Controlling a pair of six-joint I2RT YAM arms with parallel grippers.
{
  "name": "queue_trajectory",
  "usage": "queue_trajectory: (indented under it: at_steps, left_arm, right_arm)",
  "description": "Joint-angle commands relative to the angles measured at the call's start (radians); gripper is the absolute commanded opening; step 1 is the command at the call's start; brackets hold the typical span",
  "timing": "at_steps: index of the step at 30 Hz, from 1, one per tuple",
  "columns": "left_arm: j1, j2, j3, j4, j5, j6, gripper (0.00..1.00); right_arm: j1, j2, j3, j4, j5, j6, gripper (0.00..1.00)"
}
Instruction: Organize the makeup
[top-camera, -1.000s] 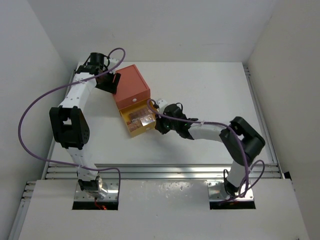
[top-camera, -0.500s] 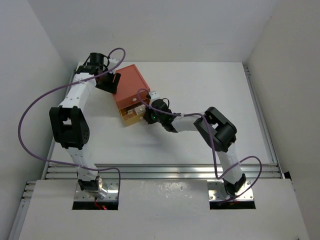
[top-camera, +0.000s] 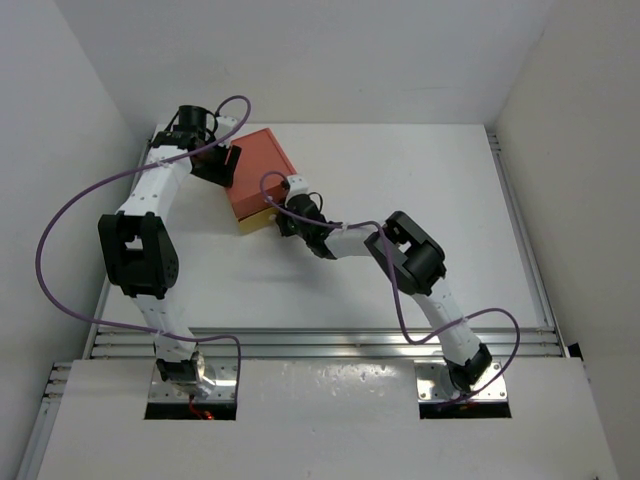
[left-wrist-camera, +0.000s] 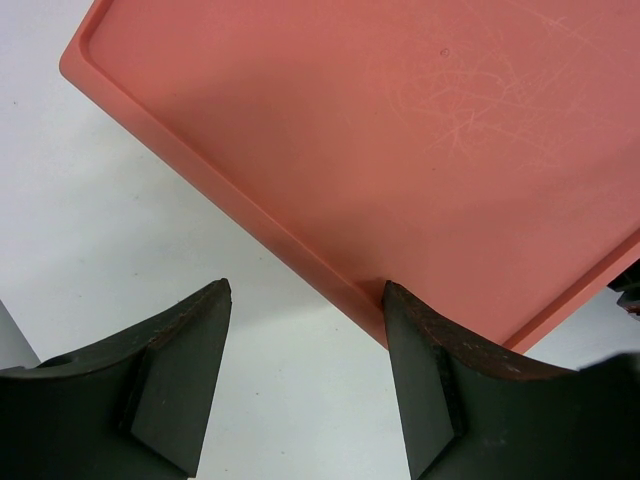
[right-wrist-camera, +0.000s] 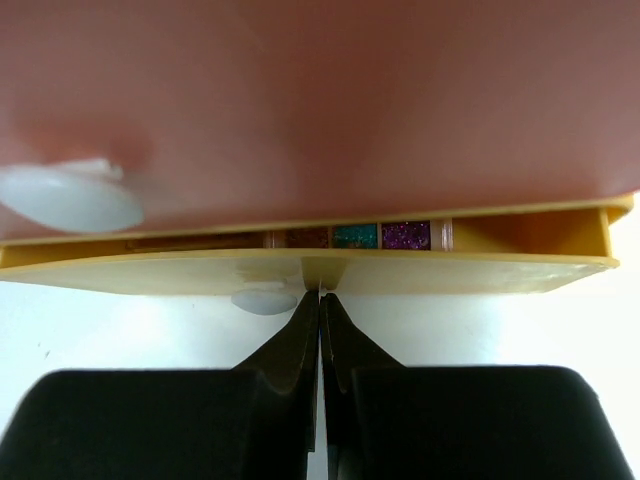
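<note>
The makeup shows only as a strip of brown, teal and purple pans (right-wrist-camera: 380, 236) in the narrow gap of the yellow drawer (right-wrist-camera: 450, 270). That drawer (top-camera: 254, 223) sits almost fully inside the orange box (top-camera: 262, 175). My right gripper (right-wrist-camera: 320, 292) is shut, its tips against the middle of the drawer front, with nothing between them; from above it (top-camera: 283, 212) lies at the box's near side. My left gripper (left-wrist-camera: 305, 290) is open at the far-left edge of the box (left-wrist-camera: 400, 130), with its right fingertip (left-wrist-camera: 392, 295) at the box's rim and bare table between the fingers.
A white knob (right-wrist-camera: 70, 195) sits on the orange front above the drawer, and a second pale knob (right-wrist-camera: 265, 298) on the drawer front beside my right fingertips. White walls close in the table on three sides. The purple cables loop over both arms.
My right arm has stretched toward the box, and the drawer has slid from wide open to nearly shut. The left arm and its gripper have stayed still.
</note>
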Motion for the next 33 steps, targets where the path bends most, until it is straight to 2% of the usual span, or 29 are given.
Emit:
queue_trajectory:
  at_steps: [1,11,14,15,17,18,20,21,22,23,24,25,27,28,29,30,31,33]
  left_arm:
    - [0.010,0.006,-0.028,-0.025,0.004,0.018,0.68]
    - [0.010,0.006,-0.037,-0.025,-0.005,0.018,0.68]
    - [0.010,0.006,-0.037,-0.025,-0.014,0.018,0.68]
    - [0.010,0.006,-0.037,-0.025,-0.014,0.018,0.68]
    - [0.010,-0.003,-0.037,-0.025,-0.014,0.018,0.68]
    - [0.010,-0.003,-0.037,-0.025,-0.014,0.018,0.68]
    - [0.010,-0.003,-0.037,-0.025,-0.014,0.018,0.68]
    - [0.010,-0.003,-0.037,-0.025,-0.014,0.018,0.68]
    - [0.010,-0.003,-0.027,-0.025,-0.023,0.018,0.68]
    - [0.010,-0.003,-0.018,-0.025,-0.023,0.018,0.68]
    - [0.010,-0.003,-0.017,-0.025,-0.023,0.018,0.68]
    - [0.010,-0.003,-0.004,-0.025,-0.023,0.018,0.68]
    - [0.019,-0.003,0.032,-0.035,-0.014,0.004,0.68]
    - [0.019,-0.003,0.045,-0.035,-0.014,-0.011,0.68]
    - [0.019,-0.015,0.077,-0.035,-0.002,-0.026,0.68]
    - [0.028,-0.016,0.096,-0.035,0.012,-0.036,0.68]
    - [0.028,-0.028,0.116,-0.035,0.012,-0.057,0.68]
    - [0.039,-0.037,0.185,-0.035,0.021,-0.080,0.68]
  right_arm:
    - [0.006,0.005,0.066,0.104,0.061,-0.024,0.00]
    - [0.004,0.015,0.084,0.139,0.086,-0.049,0.00]
    - [0.006,-0.045,-0.031,0.194,0.081,-0.026,0.00]
    - [0.009,-0.105,-0.139,0.212,0.085,-0.024,0.00]
    - [0.004,-0.152,-0.215,0.266,0.098,-0.029,0.00]
    - [0.001,-0.207,-0.332,0.274,0.105,-0.044,0.00]
    - [-0.006,-0.338,-0.408,0.294,0.122,-0.076,0.00]
    - [-0.014,-0.376,-0.521,0.295,0.131,-0.086,0.03]
    - [-0.031,-0.484,-0.560,0.292,0.136,-0.118,0.07]
    - [-0.052,-0.522,-0.622,0.276,0.138,-0.132,0.10]
    - [-0.062,-0.591,-0.675,0.233,0.122,-0.167,0.18]
    - [-0.077,-0.664,-0.696,0.205,0.113,-0.179,0.22]
    - [-0.154,-0.734,-0.735,0.060,0.098,-0.205,0.32]
    - [-0.170,-0.822,-0.732,-0.067,0.081,-0.222,0.48]
    - [-0.236,-0.847,-0.715,-0.297,0.079,-0.253,0.68]
    - [-0.256,-0.884,-0.680,-0.376,0.079,-0.253,0.69]
    - [-0.291,-0.907,-0.642,-0.442,0.098,-0.270,0.90]
    - [-0.357,-0.935,-0.600,-0.672,0.119,-0.279,1.00]
